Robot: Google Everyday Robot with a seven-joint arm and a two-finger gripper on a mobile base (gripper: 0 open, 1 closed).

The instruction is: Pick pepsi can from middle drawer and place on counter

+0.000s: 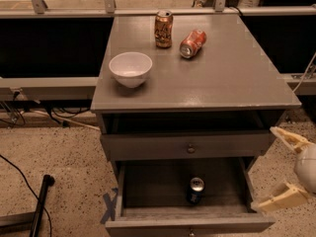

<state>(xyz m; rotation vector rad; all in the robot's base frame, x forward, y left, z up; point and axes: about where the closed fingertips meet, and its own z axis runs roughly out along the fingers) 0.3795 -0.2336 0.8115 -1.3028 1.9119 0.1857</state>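
The pepsi can [195,190], dark blue with a silver top, stands upright in the middle drawer [148,184], which is pulled out wide. The drawer above it [148,146] is nearly closed. The grey counter [232,78] tops the cabinet. My gripper [262,168] is at the right edge of the view, beside the cabinet's right side at drawer height. Its two cream fingers [286,136] are spread open and empty, to the right of the can and apart from it.
On the counter stand a white bowl [130,68], an upright gold-brown can [163,28] and an orange-red can [192,43] lying on its side. A black pole [42,204] and cables lie on the floor at left. A railing runs behind the cabinet.
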